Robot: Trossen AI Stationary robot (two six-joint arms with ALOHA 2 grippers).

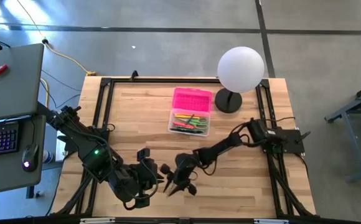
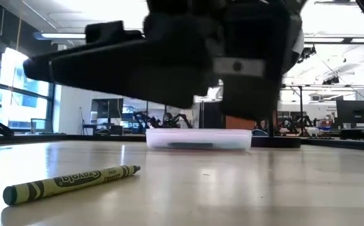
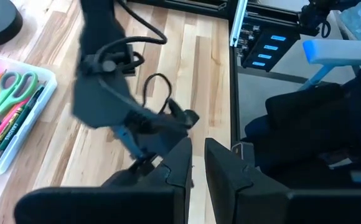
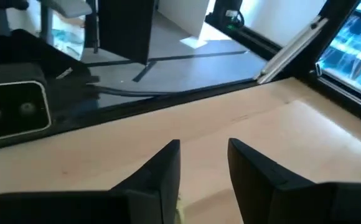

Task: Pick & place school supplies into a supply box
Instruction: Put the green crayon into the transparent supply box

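Olive crayon [image 2: 72, 182] flat on surface [image 2: 245, 188]: light, stiff, round (likely rolls); best pinched mid-barrel. Right pincer [image 4: 203, 163] slightly parted, empty; left pincer [image 3: 196, 165] likewise.

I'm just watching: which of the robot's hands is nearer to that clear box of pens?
The right hand, slightly. It hangs near the table's front edge, almost straight in front of the supply box. The left hand is beside it, a bit further to the left.
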